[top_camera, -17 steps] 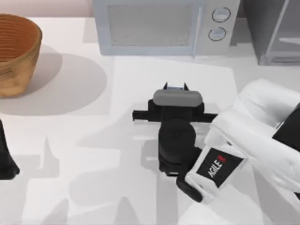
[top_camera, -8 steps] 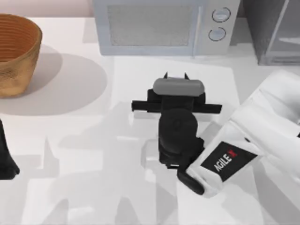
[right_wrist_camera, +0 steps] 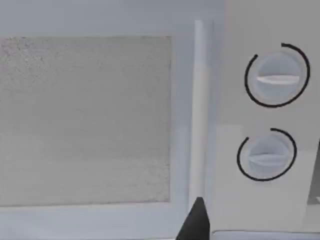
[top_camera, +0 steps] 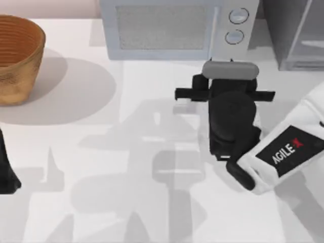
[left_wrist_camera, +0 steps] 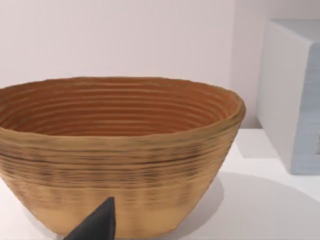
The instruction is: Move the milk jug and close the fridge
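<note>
The milk jug is out of view. The fridge [top_camera: 283,35] stands at the table's back right corner, a grey cabinet with a pale glassy door panel [top_camera: 309,30] angled outward. My right gripper [top_camera: 220,62] hovers just in front of the microwave [top_camera: 167,28], close to its two knobs, left of the fridge. In the right wrist view the microwave's window [right_wrist_camera: 85,120] and its knobs [right_wrist_camera: 276,75] are very near. My left gripper [top_camera: 7,172] is parked at the table's left edge.
A woven wicker basket [top_camera: 17,55] sits at the back left; the left wrist view faces its wall [left_wrist_camera: 115,170]. The white right arm [top_camera: 283,152] reaches in from the right over the table.
My right gripper has moved right and toward the back, from the table's middle to just in front of the microwave's knobs. The left arm has not moved.
</note>
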